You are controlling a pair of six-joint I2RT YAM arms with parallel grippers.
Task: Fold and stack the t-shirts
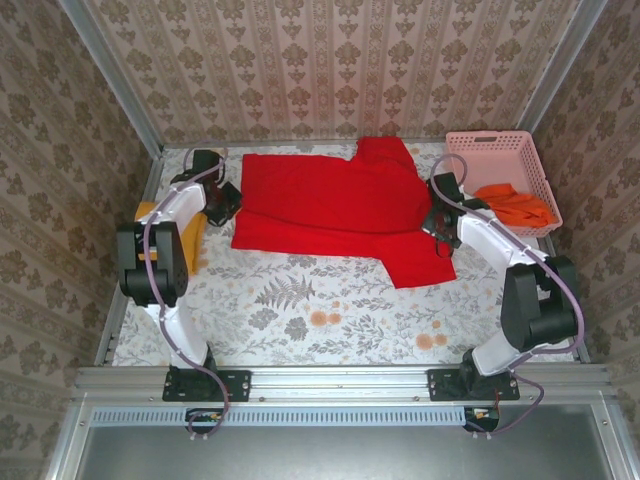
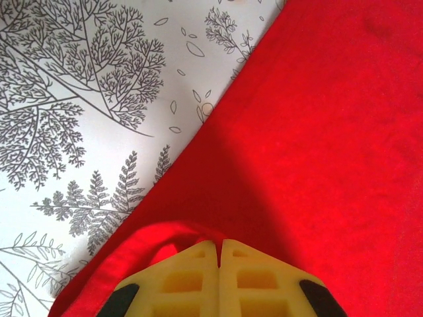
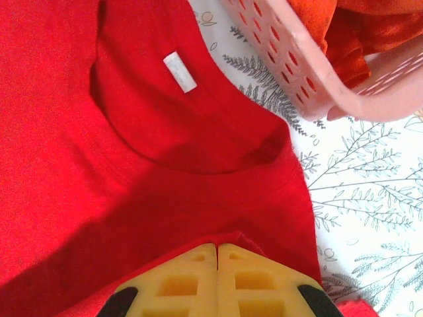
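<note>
- The red t-shirt [image 1: 330,205] lies spread across the far half of the tabletop [image 1: 300,320]. Its hem end is to the left and its neck to the right, and one sleeve trails toward the near right.
- The left arm [image 1: 165,255] has its jaws closed tight at the shirt's left edge, with a small ridge of red cloth caught between them.
- The right arm [image 1: 500,250] has its jaws closed the same way, pinching red cloth just near of the collar, where the white label [image 3: 180,71] faces up.
- The orange t-shirt [image 1: 515,205] sits in the pink basket [image 1: 500,140] at the far right, just beside the right arm. A mustard-yellow t-shirt [image 1: 195,245] lies at the left edge, partly under the left arm.
- To my eye the step in hand is a fold of the red shirt, gripped at both ends. Doing it well means lifting both ends together and level, holding the cloth lightly taut so it neither sags nor twists, then laying edge onto edge.
- The right arm should stay off the basket wall, and that loose sleeve wants tucking in before the fold is pressed flat.
</note>
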